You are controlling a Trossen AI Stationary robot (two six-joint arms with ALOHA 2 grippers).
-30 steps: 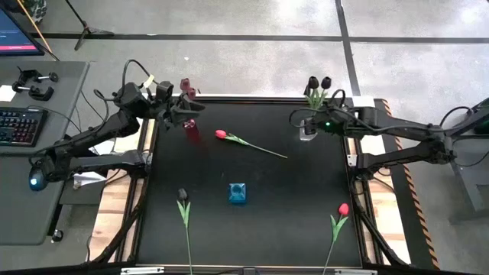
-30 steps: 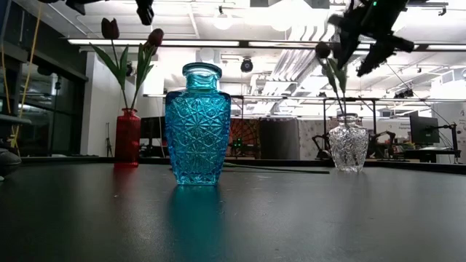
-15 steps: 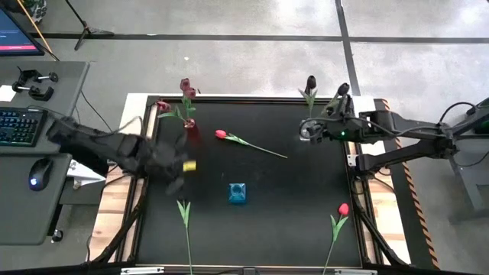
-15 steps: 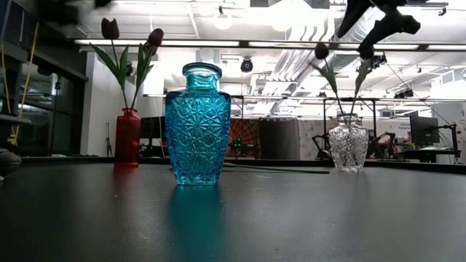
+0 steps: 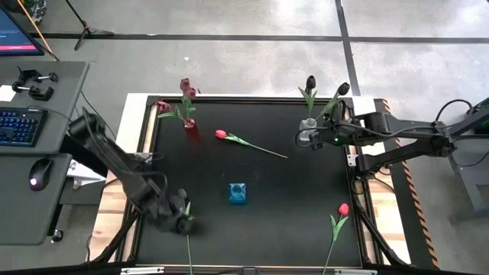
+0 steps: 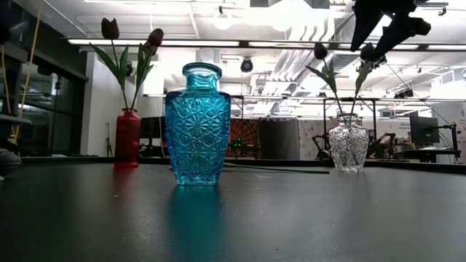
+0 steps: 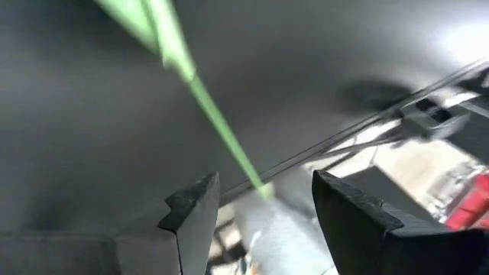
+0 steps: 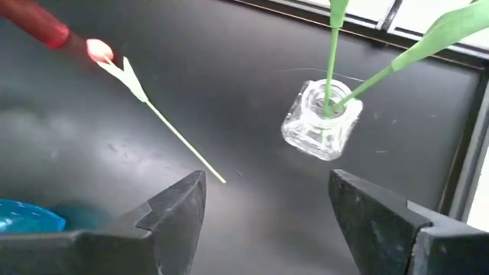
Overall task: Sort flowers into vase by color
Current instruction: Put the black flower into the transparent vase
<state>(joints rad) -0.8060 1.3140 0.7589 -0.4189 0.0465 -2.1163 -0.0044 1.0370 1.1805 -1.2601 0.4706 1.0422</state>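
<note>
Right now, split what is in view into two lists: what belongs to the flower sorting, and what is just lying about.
Job:
red glass vase with maroon tulips
clear glass vase with near-black tulips
empty blue glass vase
loose red tulips
loose green-stemmed flower
left gripper
right gripper

Lying about:
keyboard
mouse

Blue cut-diamond vase point(image 6: 198, 124), red vase point(image 6: 127, 137) (maroon tulips point(image 6: 131, 33)), clear vase point(image 6: 347, 146) — near-black tulips point(image 6: 342, 51)

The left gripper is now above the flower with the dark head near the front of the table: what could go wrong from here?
1. The left gripper, open, is over the dark flower's thin stem, which lies flat on the table; the fingers may close beside it.
2. The right gripper, open, sits close to the clear vase and could knock it or its two dark tulips.
</note>
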